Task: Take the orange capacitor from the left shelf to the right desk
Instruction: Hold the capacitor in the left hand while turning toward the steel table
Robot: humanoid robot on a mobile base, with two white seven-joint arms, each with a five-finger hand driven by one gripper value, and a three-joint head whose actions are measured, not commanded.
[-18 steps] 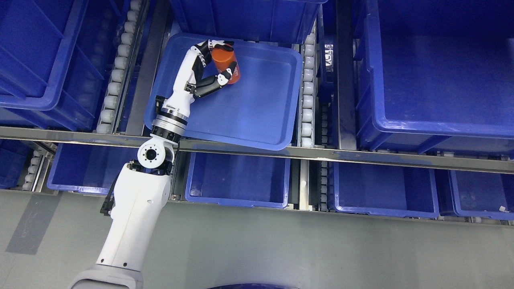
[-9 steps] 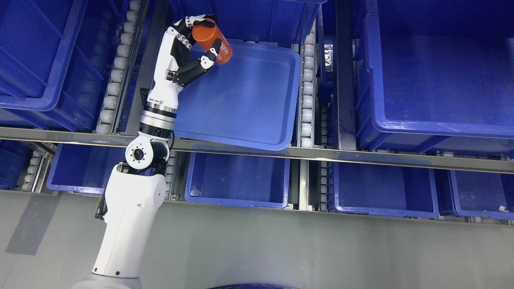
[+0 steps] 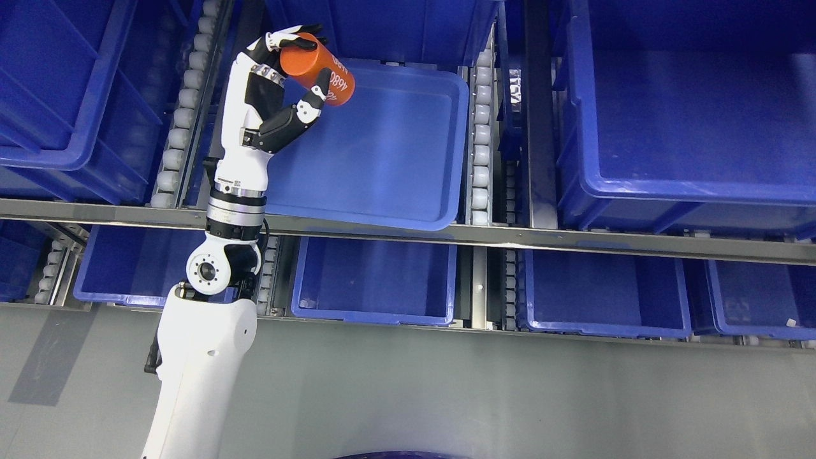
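1. The shelf [image 3: 408,233] was packed with blue bins, metal rail along the front.
2. The shallow blue tray [image 3: 395,146] had lots of bare floor.
3. The left hand [image 3: 280,89] was clamped around the orange capacitor [image 3: 317,69], tilted, over the tray's back-left corner edge.

Orange capacitor [image 3: 319,68]: white print on its side, running along the tilted body. Digits "468" legible, possibly one more digit after them, partly cut off by the curve of the body. A second, smaller line of white print sits above the digits; too small and blurred to read. Thumb of the left hand [image 3: 280,86] covers the start of the print.

No other legible text, labels or signs on the blue bins or shelf rails.
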